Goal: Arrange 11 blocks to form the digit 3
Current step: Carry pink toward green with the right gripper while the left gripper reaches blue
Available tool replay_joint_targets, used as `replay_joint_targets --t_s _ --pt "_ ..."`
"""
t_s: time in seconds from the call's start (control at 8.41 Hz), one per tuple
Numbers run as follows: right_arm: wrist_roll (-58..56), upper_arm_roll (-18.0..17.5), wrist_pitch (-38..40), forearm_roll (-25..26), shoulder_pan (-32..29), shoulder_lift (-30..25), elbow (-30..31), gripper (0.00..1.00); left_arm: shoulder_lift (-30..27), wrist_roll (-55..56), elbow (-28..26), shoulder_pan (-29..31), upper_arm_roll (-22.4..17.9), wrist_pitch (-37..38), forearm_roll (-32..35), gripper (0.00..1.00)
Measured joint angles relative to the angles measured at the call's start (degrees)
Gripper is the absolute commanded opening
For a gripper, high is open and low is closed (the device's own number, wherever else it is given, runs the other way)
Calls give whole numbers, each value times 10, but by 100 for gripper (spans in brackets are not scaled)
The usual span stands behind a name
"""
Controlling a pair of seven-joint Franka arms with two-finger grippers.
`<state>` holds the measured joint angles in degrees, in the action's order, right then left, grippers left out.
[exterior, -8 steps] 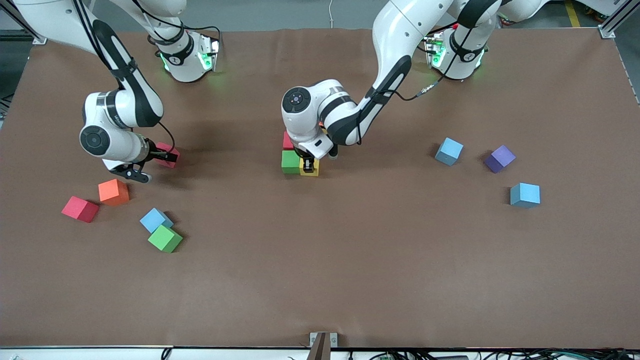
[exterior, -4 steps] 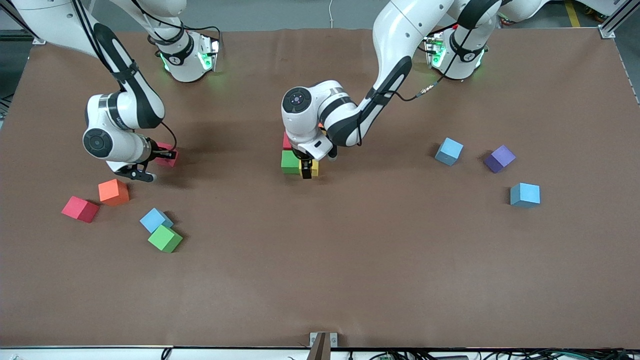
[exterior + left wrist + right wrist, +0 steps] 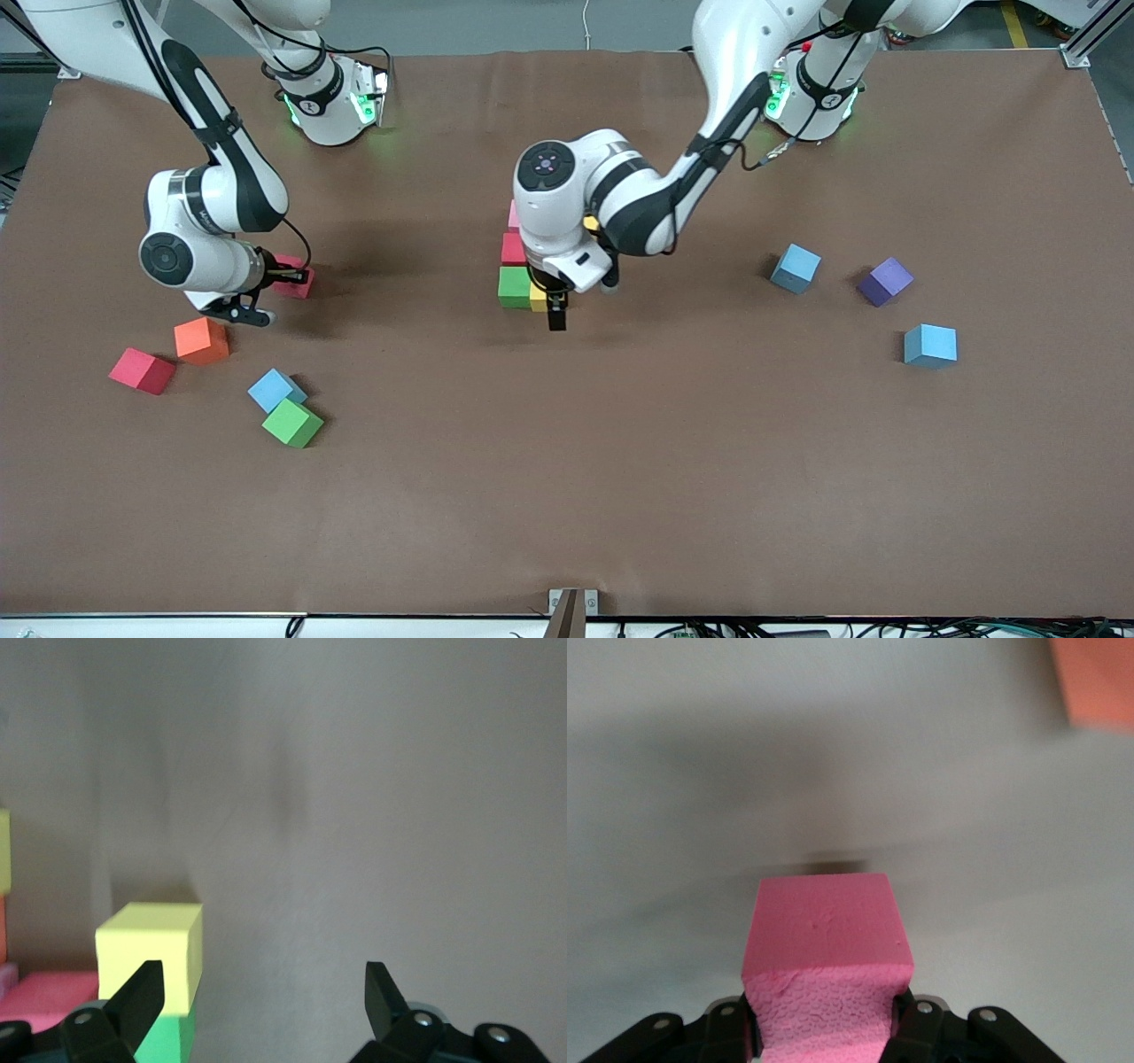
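Note:
A small figure stands mid-table: a green cube (image 3: 513, 286) with a yellow cube (image 3: 537, 299) beside it, a red cube (image 3: 513, 249) and a pink sliver (image 3: 512, 215) farther from the camera. My left gripper (image 3: 554, 310) is open and empty, well above and to one side of the yellow cube (image 3: 149, 952), which shows beside one fingertip (image 3: 142, 990) with the green cube (image 3: 168, 1041). My right gripper (image 3: 285, 282) is shut on a pink cube (image 3: 824, 939), held low over the table toward the right arm's end (image 3: 291, 275).
Loose cubes near the right arm's end: orange (image 3: 201, 340), red (image 3: 142, 370), blue (image 3: 274, 389), green (image 3: 292, 424). Near the left arm's end: blue (image 3: 795, 268), purple (image 3: 885, 281), blue (image 3: 930, 346). An orange cube's corner (image 3: 1099, 678) shows in the right wrist view.
My left gripper has opened off the yellow cube and risen, drifting toward the camera; the yellow cube stays beside the green one. My right gripper has barely shifted with the pink cube.

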<state>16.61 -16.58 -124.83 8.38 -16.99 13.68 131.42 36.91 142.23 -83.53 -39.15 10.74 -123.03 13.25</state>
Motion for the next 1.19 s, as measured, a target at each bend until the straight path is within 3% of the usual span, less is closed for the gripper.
replay_joint_targets --t_s 0.24,0.59,0.95,1.19 --pt "-1 -32 37 -27 21 -4 -97 1 -45 -108 -46 49 1 23 0 100" --pt "-1 -43 24 -95 91 -1 -179 1 -103 -266 -125 145 2 24 0 100" --pt "34 -44 -114 -113 189 58 -199 0 -122 -428 -149 231 2 24 1 100" --pt "62 -32 -163 -104 250 110 -216 2 -124 -547 -153 287 3 24 0 100"
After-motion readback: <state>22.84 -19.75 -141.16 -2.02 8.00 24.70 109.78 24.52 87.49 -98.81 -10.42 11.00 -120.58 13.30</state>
